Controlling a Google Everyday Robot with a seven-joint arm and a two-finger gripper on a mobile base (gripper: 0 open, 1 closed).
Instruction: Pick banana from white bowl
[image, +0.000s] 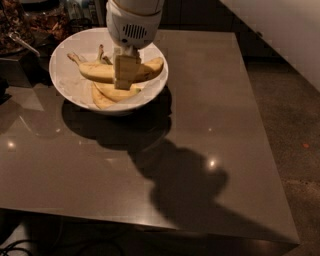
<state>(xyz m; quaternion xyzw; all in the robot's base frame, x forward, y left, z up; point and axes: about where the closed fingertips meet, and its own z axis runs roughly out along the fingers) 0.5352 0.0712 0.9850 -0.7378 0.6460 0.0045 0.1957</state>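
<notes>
The white bowl stands at the far left of the dark table. Above it my gripper holds the banana, long and pale yellow, with its dark stem end pointing left and its tip near the right rim. Two shorter curved bananas lie in the bowl. My gripper points down at a slant from its white wrist over the bowl. It sits at the middle of the long banana and hides that part of it.
The grey-brown table stretches to the right and front, with its edge at the right and near side. Dark containers with brownish contents stand behind the bowl at the far left. The arm's shadow falls across the table's middle.
</notes>
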